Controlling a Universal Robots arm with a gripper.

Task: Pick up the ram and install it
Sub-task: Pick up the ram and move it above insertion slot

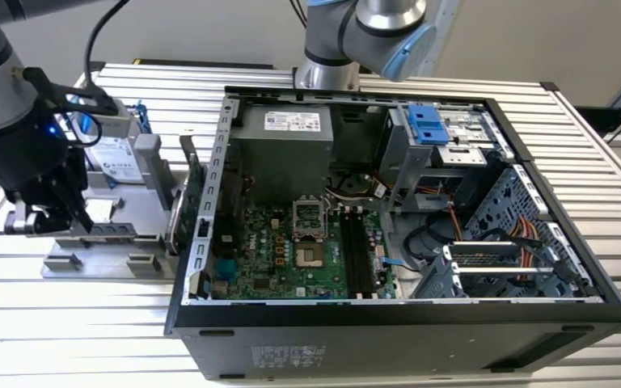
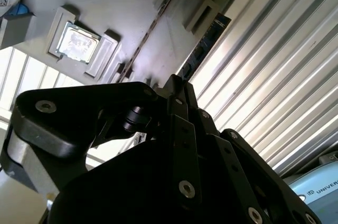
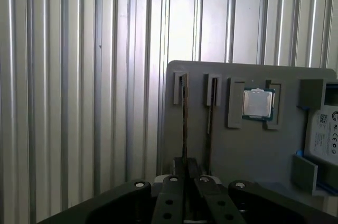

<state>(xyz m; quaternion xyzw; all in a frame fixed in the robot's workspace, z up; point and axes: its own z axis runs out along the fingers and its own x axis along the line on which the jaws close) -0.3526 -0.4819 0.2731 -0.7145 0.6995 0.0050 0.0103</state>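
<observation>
Evidently, the ram (image 3: 184, 118), lifted out of its slot at the grey fixture's (image 3: 253, 150) edge, is being clamped by the closed gripper (image 3: 186, 167).

We see a robotics lab bench: a slotted aluminium tabletop (image 1: 73, 323) carries an open computer case (image 1: 397, 331) and a grey parts fixture (image 1: 106, 263), beneath an industrial robot arm (image 1: 9, 105).

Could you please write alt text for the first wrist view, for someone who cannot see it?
The tool is right at the ram, which is held on edge above a grey holder plate. A second stick, a processor chip and a hard drive share the plate, on a ribbed metal table.
</observation>
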